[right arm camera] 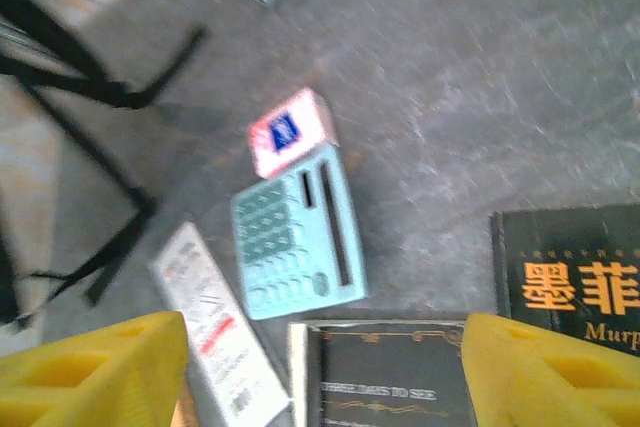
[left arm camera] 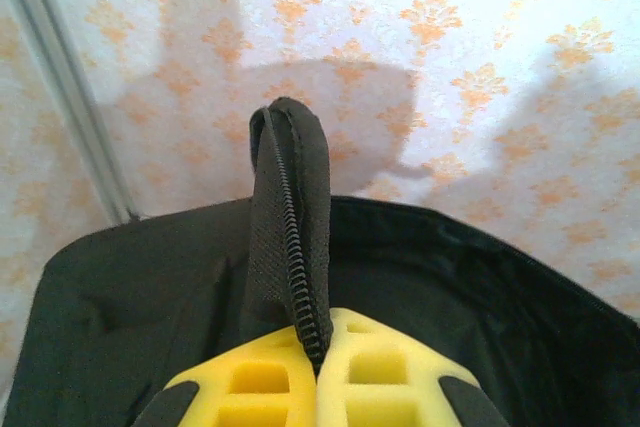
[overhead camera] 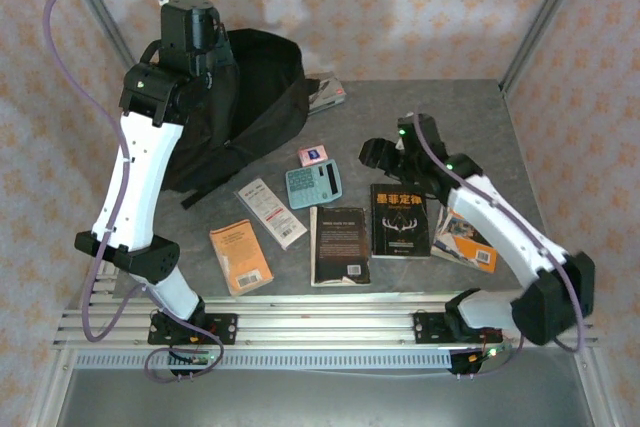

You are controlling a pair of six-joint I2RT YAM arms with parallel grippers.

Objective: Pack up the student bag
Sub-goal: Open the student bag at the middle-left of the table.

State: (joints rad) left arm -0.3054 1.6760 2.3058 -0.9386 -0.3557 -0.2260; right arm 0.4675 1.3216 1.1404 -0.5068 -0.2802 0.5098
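Right, near first: your right gripper hangs with jaws wide, holding nothing, above the pale teal plastic calculator. Farther back on the left, the large black soft fabric backpack lies slumped. Likely floppy and light, so take it by the zip edge. Your left gripper is clamped on that zippered rim.

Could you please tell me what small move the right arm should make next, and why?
Probably lower the right gripper onto the calculator lying just ahead of it. That gripper is open and empty, the calculator is not yet packed, and the left gripper is shut on the backpack at its zipper edge, holding it up.
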